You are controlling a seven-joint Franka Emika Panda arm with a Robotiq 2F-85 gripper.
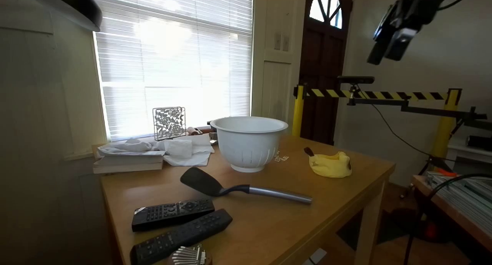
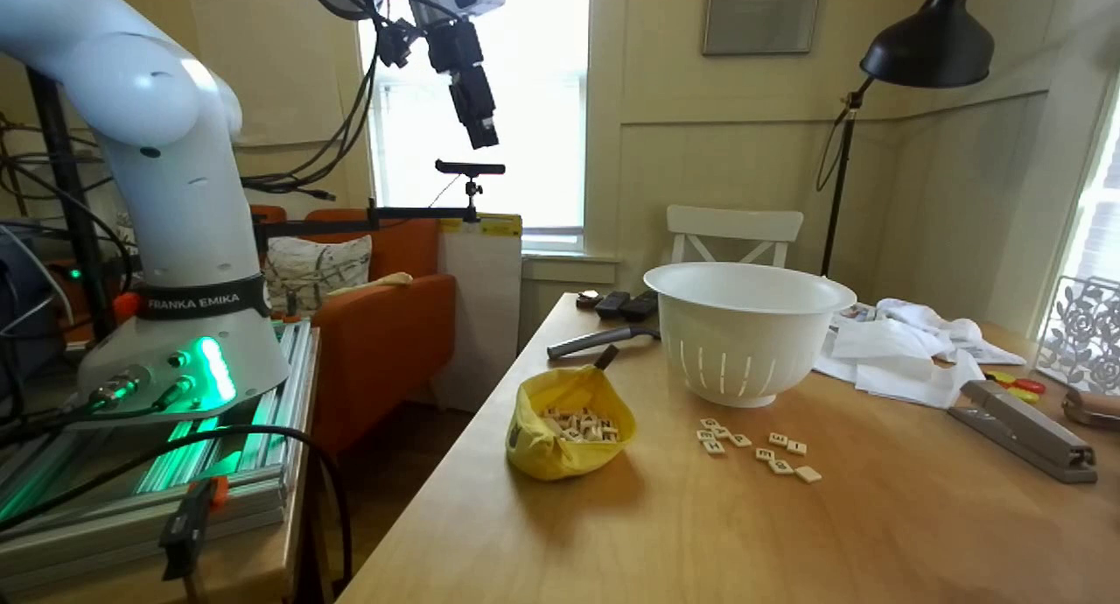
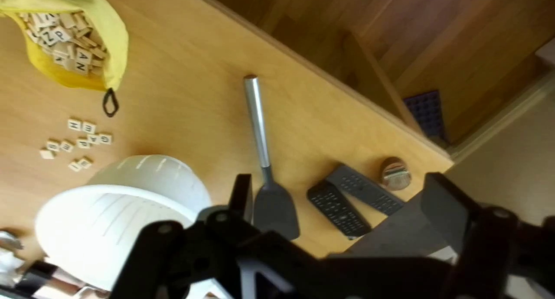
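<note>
My gripper (image 3: pixel 340 190) is wide open and empty in the wrist view. In both exterior views the gripper (image 1: pixel 385 55) (image 2: pixel 477 114) hangs high above the tabletop, touching nothing. Below it lies a spatula (image 1: pixel 230 189) (image 3: pixel 259 121) with a black blade and steel handle. Two black remotes (image 1: pixel 173 213) (image 3: pixel 338 208) lie beside it, near a small round thumb piano (image 1: pixel 190 255) (image 3: pixel 395 174). A white colander (image 1: pixel 250 146) (image 2: pixel 744 341) (image 3: pixel 117 234) stands upright. A yellow banana-shaped pouch (image 1: pixel 329 165) (image 2: pixel 547 451) (image 3: pixel 119 43) is open and holds letter tiles (image 2: pixel 582 424) (image 3: pixel 80 56).
Loose letter tiles (image 2: pixel 761 453) lie near the colander. A stapler (image 2: pixel 1024 429), white papers (image 1: pixel 188 149) and a metal trivet (image 1: pixel 169 123) are near the window. A black lamp (image 2: pixel 932 44) stands behind the table. A camera arm (image 1: pixel 384 101) stands past the table's edge.
</note>
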